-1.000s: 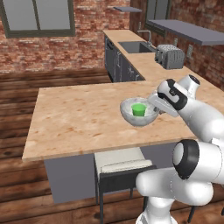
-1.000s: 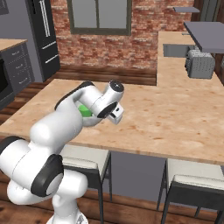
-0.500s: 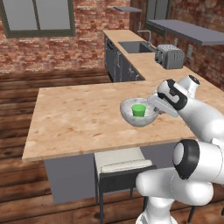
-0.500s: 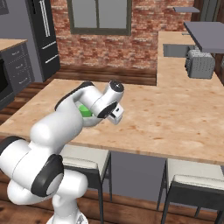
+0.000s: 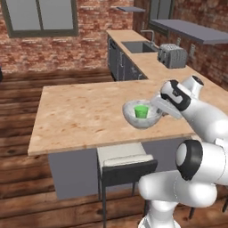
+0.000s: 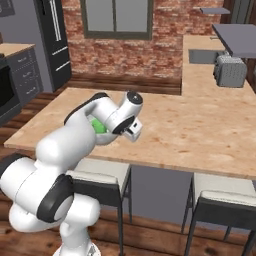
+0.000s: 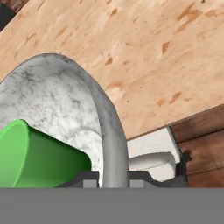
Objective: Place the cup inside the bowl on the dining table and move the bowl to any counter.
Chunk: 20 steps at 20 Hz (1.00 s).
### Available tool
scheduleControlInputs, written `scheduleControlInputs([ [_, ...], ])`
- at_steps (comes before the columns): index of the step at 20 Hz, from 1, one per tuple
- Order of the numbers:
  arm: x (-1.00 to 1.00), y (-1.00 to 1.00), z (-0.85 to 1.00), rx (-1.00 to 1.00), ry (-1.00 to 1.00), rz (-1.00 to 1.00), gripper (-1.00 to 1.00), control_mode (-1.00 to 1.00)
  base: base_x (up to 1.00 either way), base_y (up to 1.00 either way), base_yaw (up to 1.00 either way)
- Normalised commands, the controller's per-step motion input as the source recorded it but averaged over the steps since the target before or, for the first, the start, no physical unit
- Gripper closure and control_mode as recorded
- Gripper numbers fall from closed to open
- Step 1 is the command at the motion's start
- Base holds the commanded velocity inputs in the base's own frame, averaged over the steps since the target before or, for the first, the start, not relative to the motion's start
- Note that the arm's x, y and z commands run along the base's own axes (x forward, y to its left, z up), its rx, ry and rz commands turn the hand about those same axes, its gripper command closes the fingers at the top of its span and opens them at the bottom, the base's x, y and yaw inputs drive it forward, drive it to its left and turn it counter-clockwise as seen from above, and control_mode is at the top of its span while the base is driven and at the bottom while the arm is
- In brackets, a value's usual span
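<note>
The pale speckled bowl [image 5: 142, 118] sits just above the front part of the dining table [image 5: 80, 111], with the bright-green cup [image 5: 141, 111] inside it. My gripper [image 5: 159, 107] is shut on the bowl's right rim. In the hand view the bowl's rim [image 7: 111, 131] runs between my fingertips [image 7: 89, 178], and the cup [image 7: 39, 157] stands upright inside the bowl. From the right base view the cup [image 6: 98, 126] peeks out behind my arm, and the hand hides most of the bowl.
The counter [image 5: 153, 67] runs along the right wall, with a sink [image 5: 138, 46] and a toaster [image 5: 172, 55] on it. A stool [image 5: 124, 158] stands under the table's front edge, below the bowl. More stools [image 6: 220, 200] line that side.
</note>
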Motion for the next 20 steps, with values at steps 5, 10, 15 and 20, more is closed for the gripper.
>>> scheduleControlInputs([
  [5,0.0,0.0,0.0,0.0,0.0,0.0,1.0,1.0,-0.88,0.67,0.08],
  [10,0.0,0.0,0.0,0.0,0.0,0.0,1.0,1.0,-0.46,0.68,0.06],
  [15,0.0,0.0,0.0,0.0,0.0,0.0,1.0,1.0,-0.06,0.82,0.03],
  [20,0.0,0.0,0.0,0.0,0.0,0.0,1.0,1.0,-0.02,0.79,0.0],
])
